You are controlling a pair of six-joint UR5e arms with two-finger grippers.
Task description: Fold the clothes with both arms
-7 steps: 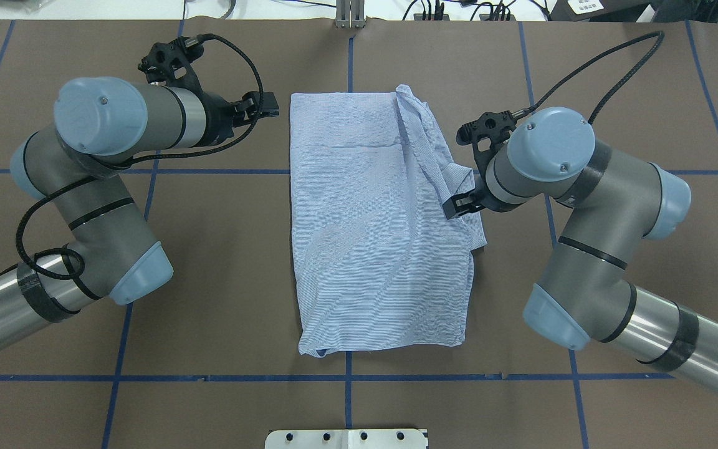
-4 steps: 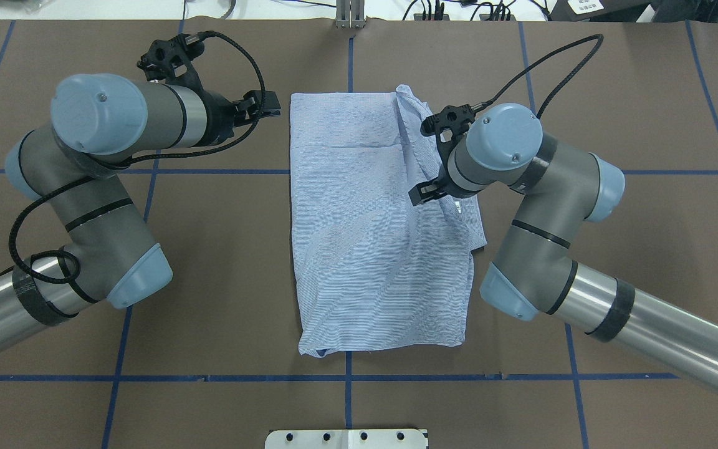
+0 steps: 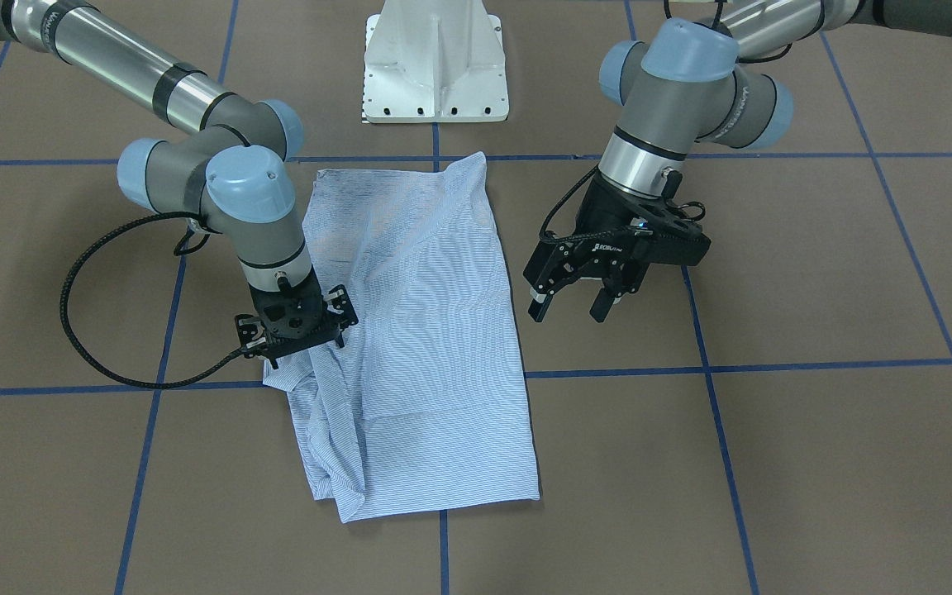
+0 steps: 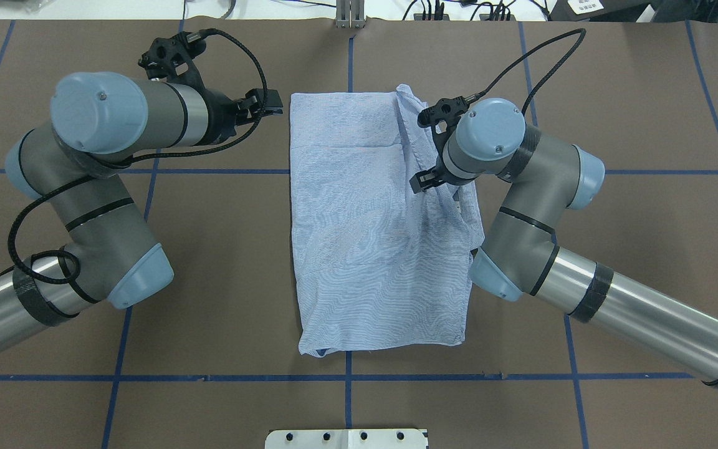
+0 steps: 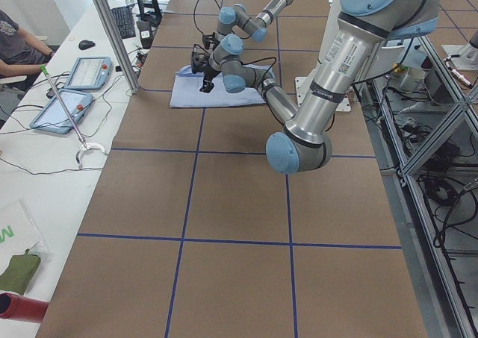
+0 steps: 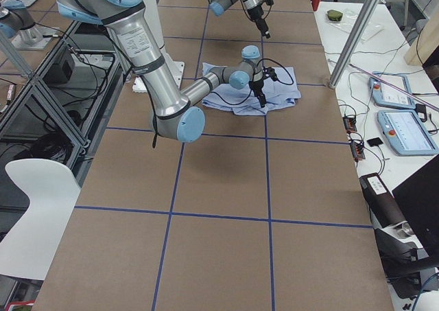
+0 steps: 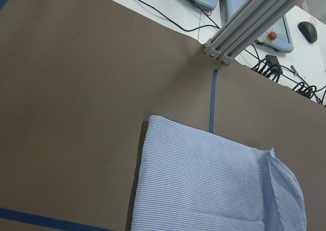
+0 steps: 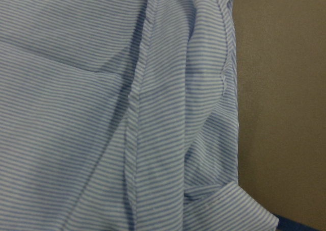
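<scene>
Light blue, finely striped cloth fills the middle of the scene: the shirt (image 4: 365, 262) lies flat on the brown table (image 4: 209, 293), folded into a long rectangle that runs away from my base. Its side toward my left arm is a clean, straight edge. Its side toward my right arm is rumpled, with a raised ridge of loose folds along that border. My right gripper (image 3: 301, 337) points straight down onto that bunched ridge, right against the fabric. Its fingertips are apart, not clamped. My left gripper (image 3: 567, 310) hangs above bare table just beside the straight edge, its fingers (image 3: 539, 307) spread wide with nothing between them. Blue tape lines (image 4: 209, 171) cross the tabletop in a grid, and my white pedestal (image 3: 435, 66) stands behind the shirt's near end.
</scene>
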